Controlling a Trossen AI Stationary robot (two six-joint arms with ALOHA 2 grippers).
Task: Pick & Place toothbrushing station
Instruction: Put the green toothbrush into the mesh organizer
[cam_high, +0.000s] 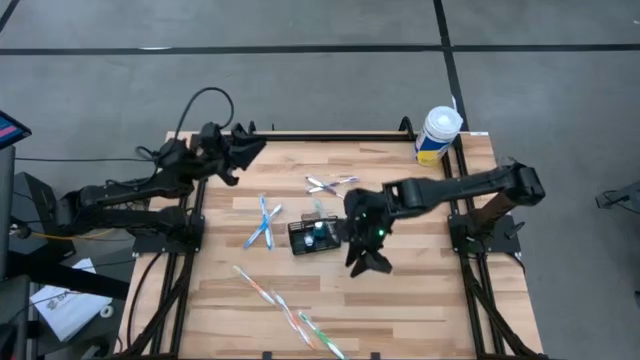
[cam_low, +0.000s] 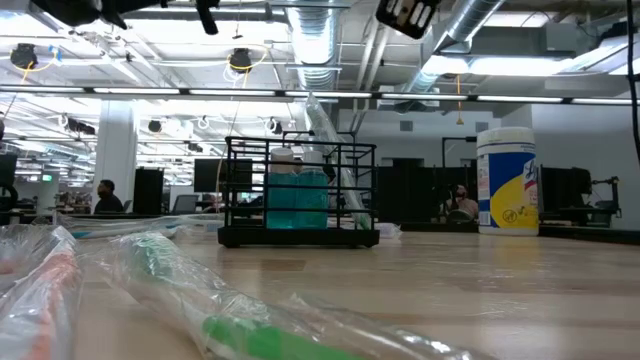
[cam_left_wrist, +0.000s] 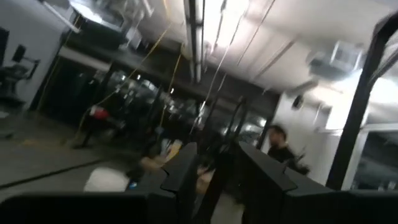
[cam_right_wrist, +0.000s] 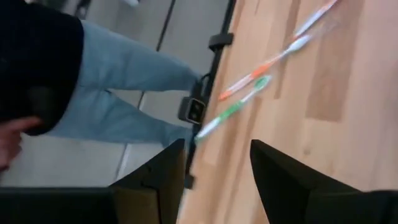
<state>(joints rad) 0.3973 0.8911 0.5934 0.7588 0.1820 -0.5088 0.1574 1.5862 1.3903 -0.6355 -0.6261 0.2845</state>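
The small black wire-mesh organiser basket (cam_high: 311, 237) stands upright near the middle of the pale wooden slatted table (cam_high: 420, 300) in the high view, holding a teal bottle (cam_low: 296, 197) and a clear-wrapped toothbrush (cam_low: 335, 160) that leans out of its top toward the upper left of the low view. The right gripper (cam_high: 368, 258) hangs just to the right of the basket in the high view, apart from it, its two dark fingers (cam_right_wrist: 281, 180) spread with a clear gap and nothing between them; its wrist view looks down past the table edge to three loose toothbrushes, two orange (cam_right_wrist: 264, 68) and one green (cam_right_wrist: 233, 111), lying side by side, and to a person's blue-trousered legs (cam_right_wrist: 118, 93) at the left of that frame. The left gripper (cam_high: 240, 150) waits at the upper left corner of the table in the high view, well apart from the basket; its fingers (cam_left_wrist: 186, 177) stand a little apart with nothing seen between them, though that wrist view is blurred, so this is only likely. A white-and-yellow cylindrical wipes tub (cam_high: 437, 134) stands at the upper right corner of the table. Two blue toothbrushes (cam_high: 264, 222) lie crossed left of the basket, and more wrapped brushes (cam_high: 290, 312) lie toward the lower middle
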